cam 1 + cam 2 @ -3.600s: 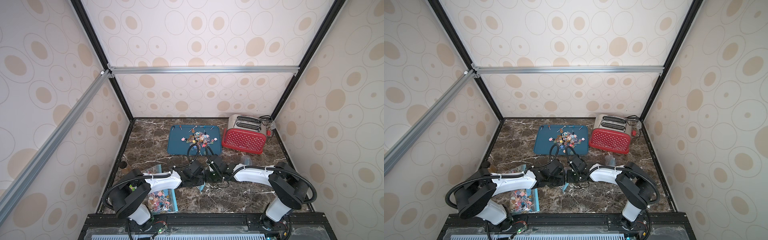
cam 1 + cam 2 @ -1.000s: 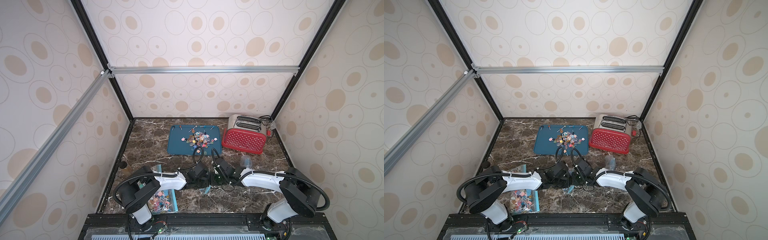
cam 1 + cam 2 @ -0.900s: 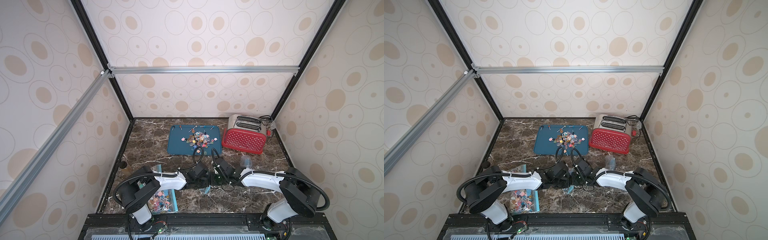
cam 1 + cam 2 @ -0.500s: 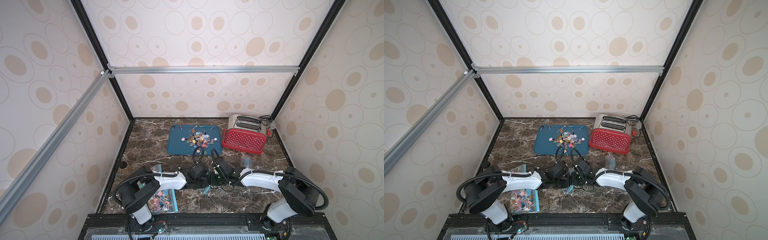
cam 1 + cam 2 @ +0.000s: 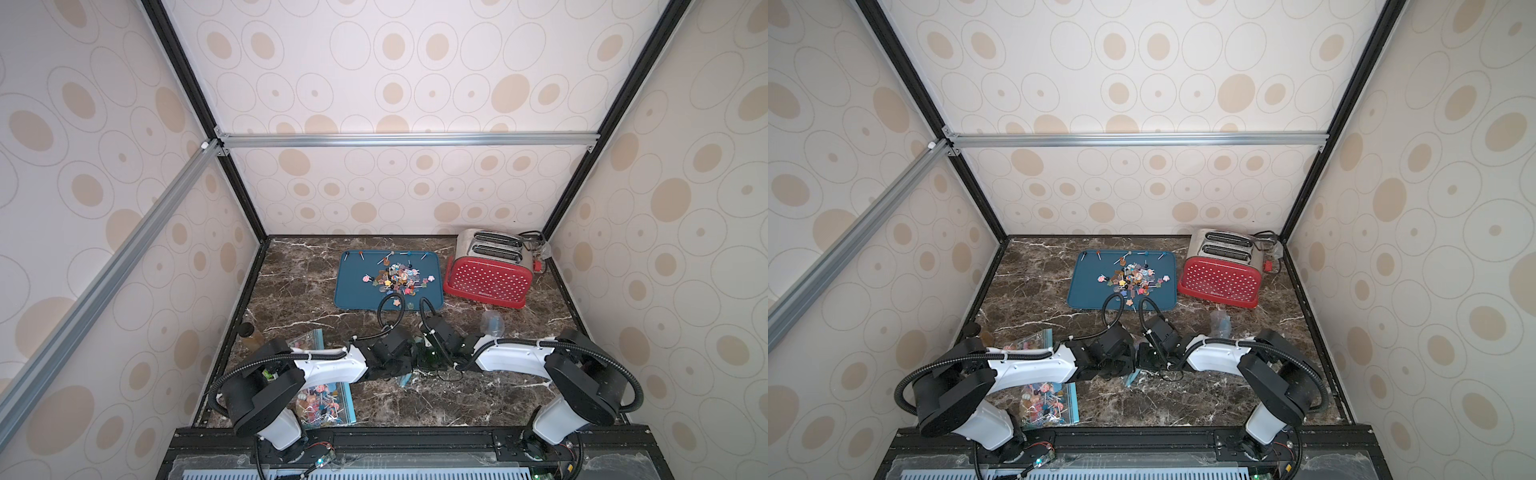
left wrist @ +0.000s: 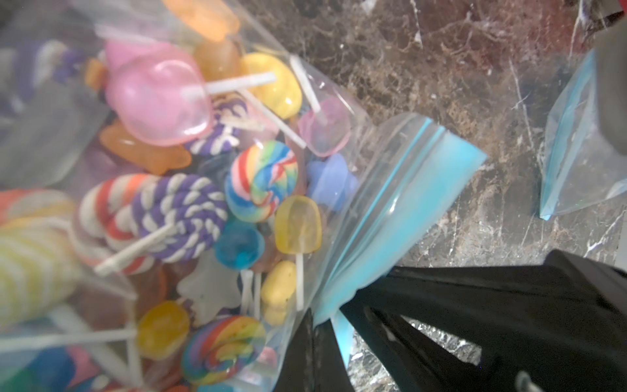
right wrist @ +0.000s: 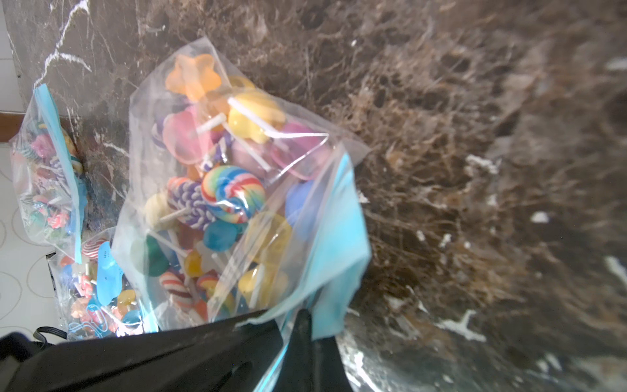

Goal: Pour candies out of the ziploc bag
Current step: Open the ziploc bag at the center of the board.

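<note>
Bag [image 6: 390, 190], clear with a blue zip band, sits between the two sets of jaws. It is packed with candies [image 6: 261, 180]: swirled, pink, yellow, orange and blue heads on white sticks. The left gripper [image 6: 330, 315] and right gripper [image 7: 288, 322] are each clamped on that band. In both top views the arms hide nearly all of it. Whether the zip is open is unclear. Spare bags [image 5: 328, 409] lie behind the left jaws. A tray [image 5: 353, 291] with a pile [image 5: 399, 278] and a toaster [image 5: 486, 278] sit well ahead.
</note>
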